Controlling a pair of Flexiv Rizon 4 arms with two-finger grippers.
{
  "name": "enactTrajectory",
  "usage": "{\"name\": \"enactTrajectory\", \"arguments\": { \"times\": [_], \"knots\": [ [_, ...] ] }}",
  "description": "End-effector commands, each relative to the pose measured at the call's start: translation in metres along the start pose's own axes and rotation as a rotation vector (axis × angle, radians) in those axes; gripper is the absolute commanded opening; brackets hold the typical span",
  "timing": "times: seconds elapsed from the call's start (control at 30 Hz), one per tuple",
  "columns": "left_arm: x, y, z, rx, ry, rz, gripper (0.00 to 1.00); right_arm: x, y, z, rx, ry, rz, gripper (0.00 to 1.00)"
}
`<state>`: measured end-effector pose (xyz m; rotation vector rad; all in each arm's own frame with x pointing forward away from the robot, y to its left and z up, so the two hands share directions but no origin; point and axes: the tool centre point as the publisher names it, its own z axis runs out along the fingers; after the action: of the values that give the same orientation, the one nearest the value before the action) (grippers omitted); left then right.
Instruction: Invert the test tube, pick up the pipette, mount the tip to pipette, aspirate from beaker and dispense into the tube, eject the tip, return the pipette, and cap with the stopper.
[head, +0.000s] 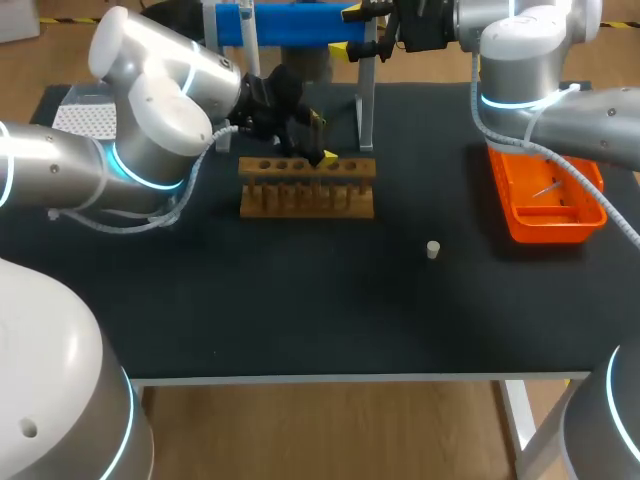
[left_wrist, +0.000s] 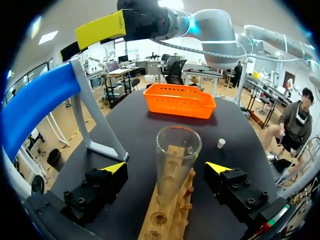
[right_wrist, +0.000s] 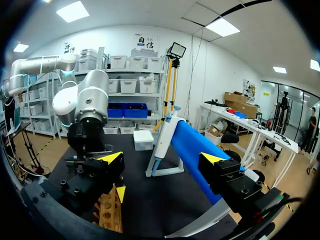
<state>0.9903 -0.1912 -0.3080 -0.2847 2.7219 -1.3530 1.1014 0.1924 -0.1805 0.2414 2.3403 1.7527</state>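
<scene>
Imo this is the tail end of step 1. The tube (left_wrist: 177, 150) stands mouth-up in the wooden rack (left_wrist: 172, 215), so the flip looks done. The left fingers (left_wrist: 115, 168) are spread wide, one on each side of the tube, and not touching the glass afaict. So they're open, holding nothing. The left arm (head: 150, 110) comes in from the left w/ its wrist down at the back edge of the rack, looking along it toward the orange tray (head: 548, 230).

The right arm (head: 520, 50) is up at the far end of the counter (head: 300, 310), by the blue stand (right_wrist: 192, 145). The right fingers (right_wrist: 111, 160) are also wide open and empty. The pipette (right_wrist: 165, 135) hangs on the stand just ahead of them, not btwn them yet.

Next move, my guess: left has to back off w/o clipping the tube's rim. Then right goes in for the pipette. It needs to close squarely on the body and lift it clear of the stand, not drag it.

The stopper (head: 433, 250) sits alone on the counter, well apart from the rack and the tray. Prob untouched, since it's for the last step.
</scene>
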Motion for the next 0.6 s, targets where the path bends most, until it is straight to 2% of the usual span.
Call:
{"name": "enactTrajectory", "arguments": {
  "times": [0.03,0.6],
  "knots": [
    [-0.0028,0.0000,0.0014,-0.006,0.010,-0.001,1.00,0.0001,0.0006,-0.0008,0.003,0.000,0.000,1.00],
    [-0.0028,0.0003,0.0004,-0.014,0.004,-0.006,1.00,0.0001,0.0006,-0.0008,0.003,0.000,0.000,1.00]
  ]
}}
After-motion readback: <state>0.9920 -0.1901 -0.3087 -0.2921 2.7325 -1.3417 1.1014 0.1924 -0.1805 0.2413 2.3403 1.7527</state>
